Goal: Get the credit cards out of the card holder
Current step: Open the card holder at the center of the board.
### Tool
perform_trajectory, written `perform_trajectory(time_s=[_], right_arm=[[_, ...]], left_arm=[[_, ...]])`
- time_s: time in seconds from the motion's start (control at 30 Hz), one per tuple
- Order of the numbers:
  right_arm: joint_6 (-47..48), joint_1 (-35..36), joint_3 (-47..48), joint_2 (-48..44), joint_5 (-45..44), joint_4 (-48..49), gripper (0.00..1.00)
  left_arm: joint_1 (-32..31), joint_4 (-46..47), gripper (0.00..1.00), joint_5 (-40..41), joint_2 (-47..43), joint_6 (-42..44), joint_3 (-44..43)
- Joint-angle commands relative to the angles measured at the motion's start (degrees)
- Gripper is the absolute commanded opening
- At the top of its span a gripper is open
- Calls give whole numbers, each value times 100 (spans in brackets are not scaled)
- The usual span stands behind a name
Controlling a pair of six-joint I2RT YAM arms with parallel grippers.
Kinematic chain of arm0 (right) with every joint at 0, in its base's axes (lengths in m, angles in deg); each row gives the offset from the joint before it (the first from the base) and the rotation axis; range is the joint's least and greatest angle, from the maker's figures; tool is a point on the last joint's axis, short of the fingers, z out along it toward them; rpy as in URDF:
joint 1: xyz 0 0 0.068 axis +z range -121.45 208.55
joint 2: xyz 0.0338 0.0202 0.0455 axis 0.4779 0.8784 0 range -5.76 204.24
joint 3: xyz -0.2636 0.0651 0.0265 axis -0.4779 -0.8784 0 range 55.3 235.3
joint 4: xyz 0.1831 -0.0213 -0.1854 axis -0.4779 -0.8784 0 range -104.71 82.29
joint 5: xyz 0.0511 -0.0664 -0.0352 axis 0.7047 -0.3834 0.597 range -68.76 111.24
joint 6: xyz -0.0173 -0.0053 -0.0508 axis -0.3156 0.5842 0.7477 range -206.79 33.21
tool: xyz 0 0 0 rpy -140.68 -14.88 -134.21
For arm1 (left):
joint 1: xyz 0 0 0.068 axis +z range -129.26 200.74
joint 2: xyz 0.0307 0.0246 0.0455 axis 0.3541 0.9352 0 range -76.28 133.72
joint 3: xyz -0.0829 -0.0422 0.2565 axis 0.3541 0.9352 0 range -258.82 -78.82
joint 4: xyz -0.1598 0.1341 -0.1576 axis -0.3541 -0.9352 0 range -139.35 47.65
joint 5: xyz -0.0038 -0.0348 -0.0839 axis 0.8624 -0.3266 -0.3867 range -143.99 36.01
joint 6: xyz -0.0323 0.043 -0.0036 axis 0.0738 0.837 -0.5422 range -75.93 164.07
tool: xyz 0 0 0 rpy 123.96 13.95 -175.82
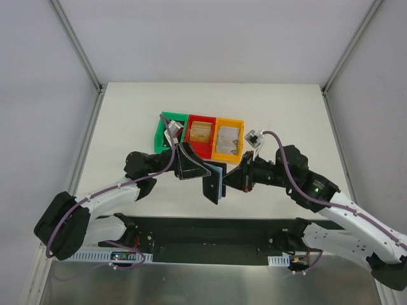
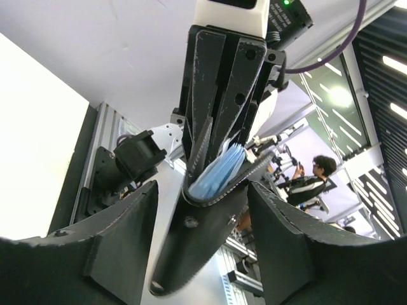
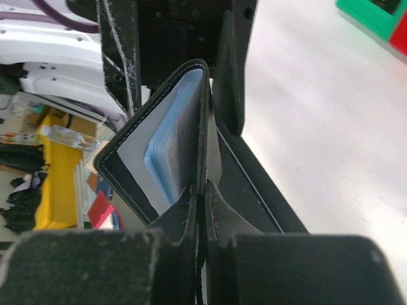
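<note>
The card holder (image 1: 213, 181) hangs half open above the table between my two grippers. My right gripper (image 1: 231, 180) is shut on one black-edged panel; in the right wrist view its fingertips (image 3: 191, 206) pinch that panel's edge, and the bluish inner pocket (image 3: 162, 155) shows to their left. My left gripper (image 1: 189, 166) is open, and its wide-apart fingers (image 2: 121, 254) straddle the holder's black outer flap (image 2: 197, 235). A tan card (image 1: 200, 131) lies in the red bin and a pale grey card (image 1: 227, 138) in the orange bin. I cannot see any card inside the holder.
Green (image 1: 164, 129), red (image 1: 202, 150) and orange (image 1: 218, 154) bins stand side by side just behind the grippers. The left wrist camera covers part of the green bin. A black base rail (image 1: 210, 238) runs along the near edge.
</note>
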Motion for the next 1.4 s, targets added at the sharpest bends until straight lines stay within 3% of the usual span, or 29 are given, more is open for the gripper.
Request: perform_trajectory(time_s=[0.0,0.13,0.33,0.37,0.4,0.67,0.93,1.37], right_arm=[[679,20,992,167,-748,-1297,0],[830,20,1221,290,-1004,-1756,0],[865,29,1362,484,-1232,-2046,0],[865,20,1397,510,-1276,-2082,0],[856,37,1415,537,-1320,-2117,0],[918,222,1845,862,-1952,-2705,0],[918,319,1960,985,-2217,-2847,0],[830,258,1565,854,-1893,-2346,0]], left_arm=[[214,1401,58,146,-321,209,162],[250,1006,64,120,-410,464,250],[241,1163,65,111,-243,385,286],[241,1137,69,145,-199,359,286],[241,1128,99,163,-181,333,286],[241,752,99,286,-163,569,277],[241,-1191,99,646,-620,1475,268],[206,-1534,90,243,-901,1580,216]])
